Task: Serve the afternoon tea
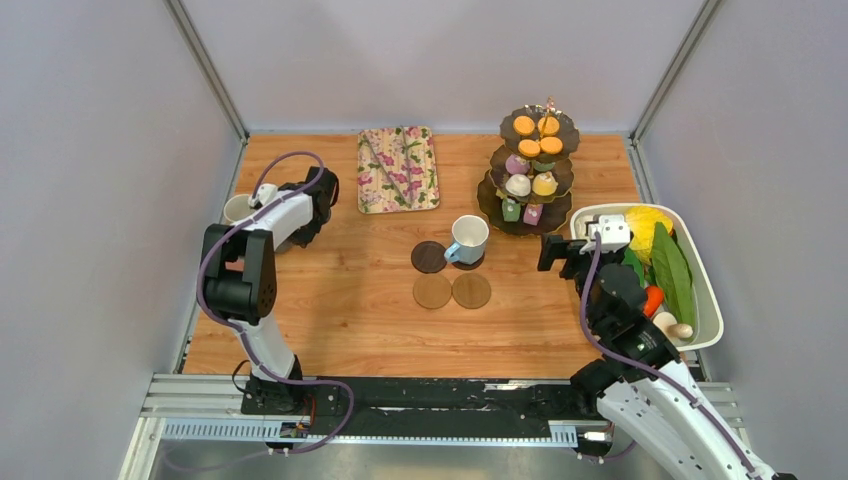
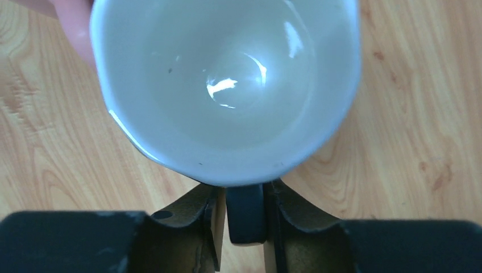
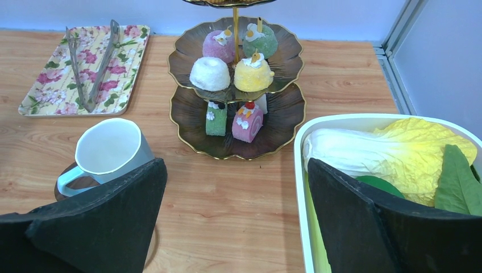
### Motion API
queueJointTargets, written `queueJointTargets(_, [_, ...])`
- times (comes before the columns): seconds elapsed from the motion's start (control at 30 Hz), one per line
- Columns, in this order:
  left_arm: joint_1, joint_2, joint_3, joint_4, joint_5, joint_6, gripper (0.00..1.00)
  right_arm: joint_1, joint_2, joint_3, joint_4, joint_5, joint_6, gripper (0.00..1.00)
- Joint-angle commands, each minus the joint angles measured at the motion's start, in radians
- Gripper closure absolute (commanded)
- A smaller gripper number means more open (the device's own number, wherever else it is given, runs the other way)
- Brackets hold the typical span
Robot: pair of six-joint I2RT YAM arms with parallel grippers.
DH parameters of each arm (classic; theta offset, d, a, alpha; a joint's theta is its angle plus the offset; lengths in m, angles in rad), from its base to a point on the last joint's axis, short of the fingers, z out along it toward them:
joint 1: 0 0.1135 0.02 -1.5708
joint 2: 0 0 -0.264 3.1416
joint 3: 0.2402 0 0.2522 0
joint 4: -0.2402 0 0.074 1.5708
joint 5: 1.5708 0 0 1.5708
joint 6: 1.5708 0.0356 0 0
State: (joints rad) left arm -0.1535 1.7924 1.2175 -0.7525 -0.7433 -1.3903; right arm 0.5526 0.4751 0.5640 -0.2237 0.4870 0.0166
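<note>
**Already One Mug on Its Coaster, Another in the Left Pincer**

Over at the left edge of the desk (image 1: pixel 340 310), the left pincer (image 2: pixel 245 192) points down at a pale mug (image 2: pixel 227 85) standing upright on the wood. Its fingers are drawn close together. They press on both sides of a dark upright piece just under the rim, apparently the handle, so this pincer has hold of the mug. A pink shape in the corner of the left wrist view is too cropped to name.

The right pincer (image 3: pixel 236 165) is spread wide and grips nothing. It hangs above the wood between the blue-handled mug (image 3: pixel 108 151) and the white tub (image 3: pixel 369 116) of vegetables (image 3: pixel 409 153).

That blue-handled mug stands upright on a dark coaster (image 3: pixel 74 183) near the middle of the desk. Just beside it lies a bare dark coaster (image 1: pixel 429 257). Nearer the arms, two brown coasters (image 1: pixel 432 291) lie side by side, almost touching.

The three-tier stand (image 3: pixel 281 119) sits right of the middle, near the far edge of the desk, just beyond the tub. Its cakes (image 3: pixel 210 74) are spread over all three tiers:
- **Top tier:** orange ones.
- **Middle tier:** purple, green, white and yellow.
- **Bottom tier:** a green piece and a pink roll.

A flowered tray (image 1: pixel 415 160) lies at the far edge, left of the stand, with metal tongs (image 3: pixel 102 65) resting on it.
</note>
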Motion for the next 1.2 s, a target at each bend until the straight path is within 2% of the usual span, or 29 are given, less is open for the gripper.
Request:
queueJointTargets(0.0, [0.008,-0.086,-0.055,-0.015,0.065,-0.01,0.72,-0.002,-0.022,-0.01,0.045,-0.013,-0.01,0.0])
queueJointTargets(0.23, [-0.006,-0.209,-0.122,0.01,0.133,0.087,0.98,-0.002,-0.045,-0.012,0.046,-0.019,-0.008,0.0])
queueJointTargets(0.43, [-0.04,-0.342,-0.164,0.046,0.168,0.228,1.0,-0.003,-0.055,-0.015,0.047,-0.014,-0.01,0.0])
queueJointTargets(0.6, [-0.09,-0.424,-0.2,0.153,0.216,0.46,1.0,-0.003,-0.054,-0.016,0.047,-0.006,-0.011,0.0])
queueJointTargets(0.77, [-0.14,-0.541,-0.291,0.379,0.454,0.798,1.0,-0.003,-0.052,-0.019,0.049,0.009,-0.011,0.0])
queueJointTargets(0.87, [-0.184,-0.585,-0.317,0.483,0.601,0.935,1.0,-0.003,-0.05,-0.022,0.048,0.019,-0.01,0.0])
queueJointTargets(1.07, [-0.262,-0.575,-0.322,0.556,0.878,1.162,1.0,-0.003,-0.055,-0.027,0.049,0.039,-0.011,0.0])
queueJointTargets(1.17, [-0.326,-0.551,-0.316,0.565,0.944,1.264,1.0,-0.003,-0.061,-0.029,0.048,0.047,-0.031,0.0])
